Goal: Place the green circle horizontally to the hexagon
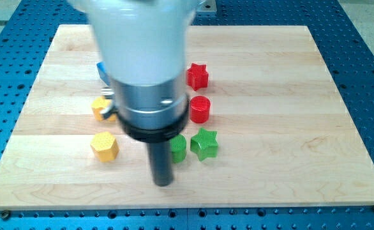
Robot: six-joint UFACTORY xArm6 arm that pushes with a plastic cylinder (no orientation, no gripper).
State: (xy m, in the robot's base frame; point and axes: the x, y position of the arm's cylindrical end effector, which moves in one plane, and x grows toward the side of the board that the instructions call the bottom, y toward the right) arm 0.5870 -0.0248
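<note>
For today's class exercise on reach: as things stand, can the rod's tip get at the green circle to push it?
Probably yes. My tip sits just to the view's left of the green circle and slightly below it, with nothing between them. The green star crowds only its far right side.

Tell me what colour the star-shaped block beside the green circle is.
Green, seen clearly in the camera view: the green star.

You will find no writing, label, brand, number or sign to read anywhere in this view: the wooden board [251, 172], the blue perforated table [366, 38] beneath it, the coloured blocks and the arm's white and metal housing [142, 57] all show plain, unmarked surfaces.
</note>
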